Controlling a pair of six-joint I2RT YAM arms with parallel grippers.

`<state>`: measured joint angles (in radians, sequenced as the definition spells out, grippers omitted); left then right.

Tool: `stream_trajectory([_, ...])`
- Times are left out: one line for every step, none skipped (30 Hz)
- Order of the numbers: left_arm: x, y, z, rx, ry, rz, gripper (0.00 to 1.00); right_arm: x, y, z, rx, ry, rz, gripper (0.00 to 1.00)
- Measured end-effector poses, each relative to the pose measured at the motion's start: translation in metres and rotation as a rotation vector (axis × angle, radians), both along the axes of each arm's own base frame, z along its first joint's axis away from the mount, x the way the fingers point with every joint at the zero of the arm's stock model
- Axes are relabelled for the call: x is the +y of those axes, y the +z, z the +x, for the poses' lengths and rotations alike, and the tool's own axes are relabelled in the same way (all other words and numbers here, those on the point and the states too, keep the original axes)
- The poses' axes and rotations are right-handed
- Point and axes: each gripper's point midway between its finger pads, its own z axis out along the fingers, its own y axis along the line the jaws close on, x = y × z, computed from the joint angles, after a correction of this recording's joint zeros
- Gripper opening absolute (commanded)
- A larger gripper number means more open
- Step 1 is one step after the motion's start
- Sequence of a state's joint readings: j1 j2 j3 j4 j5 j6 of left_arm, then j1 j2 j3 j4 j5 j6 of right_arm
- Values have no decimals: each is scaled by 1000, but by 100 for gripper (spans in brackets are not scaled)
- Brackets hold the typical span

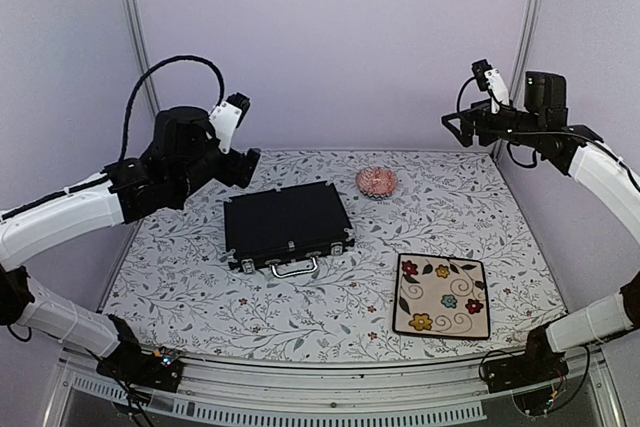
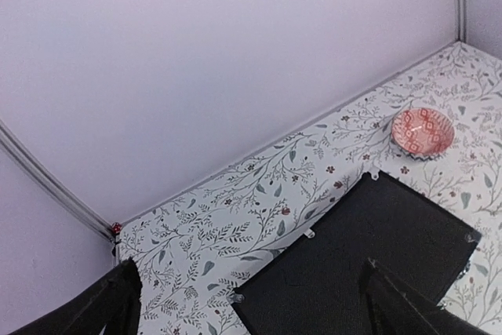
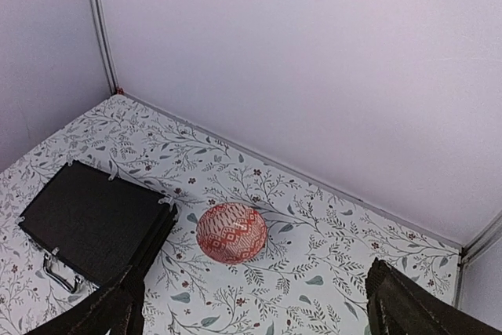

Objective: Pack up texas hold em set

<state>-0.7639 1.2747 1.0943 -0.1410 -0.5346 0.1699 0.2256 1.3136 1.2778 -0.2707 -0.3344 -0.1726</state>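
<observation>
Black case (image 1: 287, 223) lies shut on the worktop (image 1: 180, 287), both jaws spread wide and empty: packing looks done, latches (image 1: 245, 265) perhaps need checking

Soft, even light in all views.
The case (image 1: 287, 224) casts a faint shadow; fingers (image 2: 102, 307) at the wrist views' lower edges appear dark and slightly blurred.

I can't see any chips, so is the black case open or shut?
Shut: the case lies flat, lid down, handle at its near edge.
</observation>
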Motion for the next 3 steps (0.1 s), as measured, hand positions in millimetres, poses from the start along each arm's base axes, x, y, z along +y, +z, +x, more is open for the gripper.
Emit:
stream_trajectory([2,3,1,-7,12,-22,97,0,2,-4,-11,-3,8,99])
stream_trajectory([5,6,2,-14,27,-52,97,-1,4,-9,-27,-9,19,99])
stream_trajectory([7,6,3,-16,39,-74,97,-2,1,-13,-30,-16,24,99])
